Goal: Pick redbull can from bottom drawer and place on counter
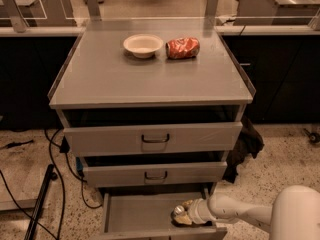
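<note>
The redbull can stands in the bottom drawer, near its right front corner; only its shiny lid and a bit of the body show. My gripper reaches into the drawer from the right, right at the can and around its top. The white arm runs back to the lower right. The counter is the grey cabinet top above the drawers.
A white bowl and a crushed red-orange soda can lie at the back of the counter. Two drawers with dark loop handles stand partly open above the bottom drawer. Cables lie on the floor at left.
</note>
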You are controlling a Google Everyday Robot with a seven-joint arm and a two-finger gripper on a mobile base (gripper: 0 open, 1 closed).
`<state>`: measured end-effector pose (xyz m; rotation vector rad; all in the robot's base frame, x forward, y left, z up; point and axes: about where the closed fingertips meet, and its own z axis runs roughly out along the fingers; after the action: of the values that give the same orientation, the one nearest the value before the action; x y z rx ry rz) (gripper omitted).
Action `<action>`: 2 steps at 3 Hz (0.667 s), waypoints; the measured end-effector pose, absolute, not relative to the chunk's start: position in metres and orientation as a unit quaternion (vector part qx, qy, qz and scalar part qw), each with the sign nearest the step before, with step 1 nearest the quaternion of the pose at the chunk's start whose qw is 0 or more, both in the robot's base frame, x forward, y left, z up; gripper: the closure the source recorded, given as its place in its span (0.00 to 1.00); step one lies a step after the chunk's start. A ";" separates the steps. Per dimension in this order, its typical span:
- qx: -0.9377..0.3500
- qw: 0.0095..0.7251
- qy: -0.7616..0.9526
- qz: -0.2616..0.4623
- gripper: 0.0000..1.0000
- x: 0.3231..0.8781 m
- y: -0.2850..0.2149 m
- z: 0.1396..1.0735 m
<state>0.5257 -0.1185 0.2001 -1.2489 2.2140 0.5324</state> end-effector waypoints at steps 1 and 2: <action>-0.463 0.269 0.821 0.197 0.78 0.526 -0.118 0.199; -0.463 0.269 0.821 0.197 0.99 0.526 -0.118 0.199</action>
<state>0.5255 -0.1177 0.1992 -1.2491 2.2134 0.5317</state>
